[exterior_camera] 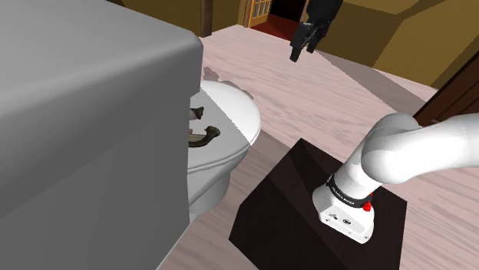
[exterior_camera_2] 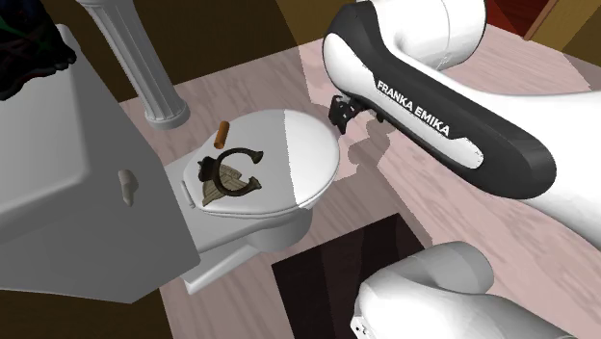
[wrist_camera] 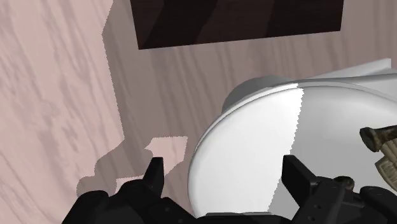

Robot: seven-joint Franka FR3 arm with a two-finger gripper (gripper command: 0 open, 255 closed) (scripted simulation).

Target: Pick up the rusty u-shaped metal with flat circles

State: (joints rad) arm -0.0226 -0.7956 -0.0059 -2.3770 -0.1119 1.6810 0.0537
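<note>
Hovering over the front rim of a white toilet lid [exterior_camera_2: 299, 154], the black gripper [wrist_camera: 224, 168] is holding its fingers apart, clasping nothing. The rusty u-shaped metal [exterior_camera_2: 231, 171] is lying flat on the lid's rear part, near the grey tank [exterior_camera_2: 58, 173], well apart from the gripper. A small brown cylinder [exterior_camera_2: 222, 131] is lying beside it.

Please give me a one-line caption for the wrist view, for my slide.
Open gripper over the white toilet lid, apart from the rusty U-shaped metal piece lying on it.
</note>
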